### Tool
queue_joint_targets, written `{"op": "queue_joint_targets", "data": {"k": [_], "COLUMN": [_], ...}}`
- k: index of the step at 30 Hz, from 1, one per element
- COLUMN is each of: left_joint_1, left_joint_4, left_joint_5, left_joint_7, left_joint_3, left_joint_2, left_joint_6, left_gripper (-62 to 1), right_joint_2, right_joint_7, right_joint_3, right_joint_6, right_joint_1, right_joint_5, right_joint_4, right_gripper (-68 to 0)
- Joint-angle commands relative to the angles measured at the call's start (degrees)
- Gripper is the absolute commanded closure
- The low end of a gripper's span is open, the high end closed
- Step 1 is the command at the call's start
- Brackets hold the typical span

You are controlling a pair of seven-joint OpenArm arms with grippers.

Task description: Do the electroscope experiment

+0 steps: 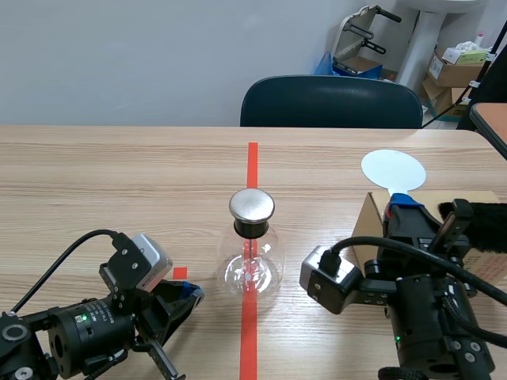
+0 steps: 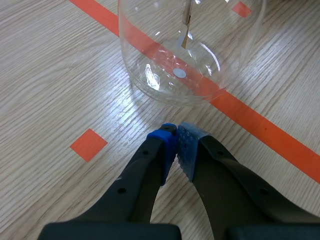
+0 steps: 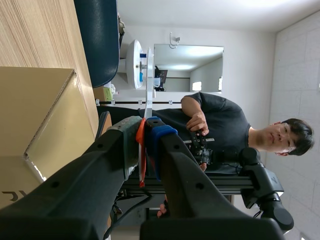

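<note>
The electroscope, a round glass flask point(image 1: 251, 271) with a metal cap point(image 1: 252, 205), stands on the red tape line at mid-table. My left gripper point(image 1: 191, 293) lies low just left of it, shut on nothing. In the left wrist view its gripper point(image 2: 176, 137) sits close before the flask point(image 2: 170, 55), whose foil leaf point(image 2: 186, 34) hangs inside. My right gripper point(image 1: 394, 206) is raised right of the flask, shut on the orange handle point(image 3: 141, 155) of a white disc paddle point(image 1: 393, 169). The disc point(image 3: 148, 85) shows beyond the right gripper point(image 3: 145, 127).
A closed cardboard box point(image 1: 371, 222) stands under and behind the right gripper. A black furry piece point(image 1: 480, 226) lies on its right side. A dark chair back point(image 1: 331, 103) is at the table's far edge. A person point(image 3: 225, 125) shows far off in the right wrist view.
</note>
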Motion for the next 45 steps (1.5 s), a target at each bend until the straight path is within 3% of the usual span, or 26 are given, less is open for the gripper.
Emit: {"op": "queue_joint_targets", "data": {"k": [1,26,38,45], "left_joint_1": [0.02,0.02,0.02,0.02], "left_joint_4": [0.46,0.46,0.46,0.46], "left_joint_5": [-0.15,-0.15,-0.15,-0.15], "left_joint_7": [-0.57,-0.57,-0.57,-0.57], "left_joint_3": [-0.17,-0.17,-0.17,-0.17], "left_joint_2": [0.28,0.28,0.28,0.28], "left_joint_6": [-0.15,-0.15,-0.17,-0.17], "left_gripper": [-4.0,-4.0,-4.1,-4.0], "right_joint_2": [0.63,0.63,0.63,0.63], "right_joint_7": [-0.26,1.27,21.77,30.69], "right_joint_3": [0.11,0.11,0.09,0.09], "right_joint_6": [-0.59,-0.59,-0.59,-0.59], "right_joint_1": [-0.26,-0.26,-0.24,-0.24], "right_joint_5": [-0.11,-0.11,-0.31,-0.31], "right_joint_4": [1.55,1.55,1.55,1.55], "right_gripper": [-0.9,-0.9,-0.9,-0.9]}}
